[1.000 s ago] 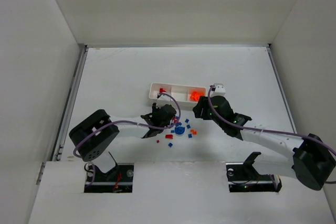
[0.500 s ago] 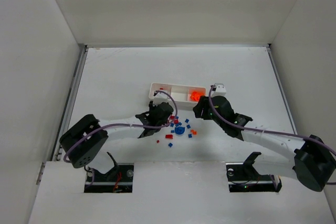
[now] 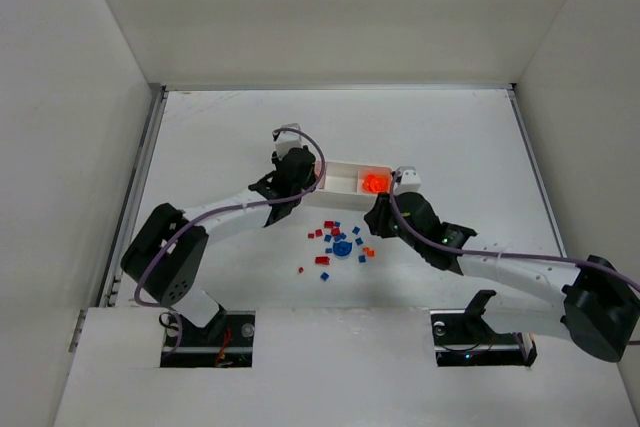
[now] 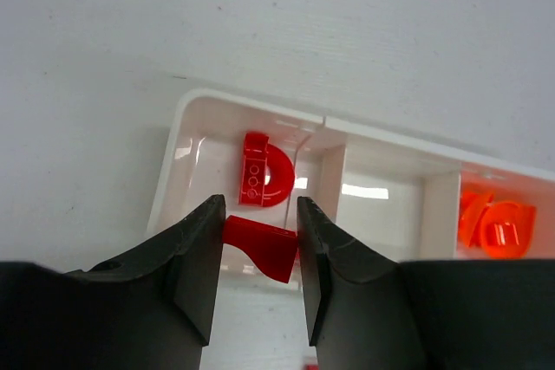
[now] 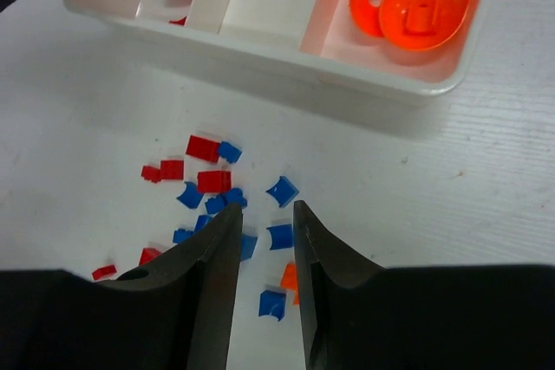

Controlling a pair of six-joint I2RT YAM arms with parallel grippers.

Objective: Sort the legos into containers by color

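The long white tray [image 3: 342, 179] lies on the table [image 3: 220, 137], at 12 o'clock from the scatter of loose pieces [image 3: 338, 239]. Its 9 o'clock compartment [image 4: 195, 179] holds a red arch [image 4: 260, 171], and my right wrist camera shows more red in there. The middle compartment [image 4: 381, 214] shows me only white floor. The 3 o'clock compartment [image 5: 347, 32] holds two orange round pieces [image 5: 416, 6], one overlapping the other.

My left claw [image 4: 260, 214] hangs over the near wall of the 9 o'clock compartment. It is clenched on a curved red piece [image 4: 264, 247], pinched between both fingers at 6 o'clock from the arch.

The scatter is mostly small red and blue bricks, with a bigger round blue piece [image 3: 342, 247] and a few orange bits on its 3 o'clock side. My right claw [image 5: 264, 214] sits over that side, at 6 o'clock from the orange compartment. Its fingers are slightly parted and grasp nothing, with small blue bricks [image 5: 279, 236] showing in the gap. The tips do not touch the table.
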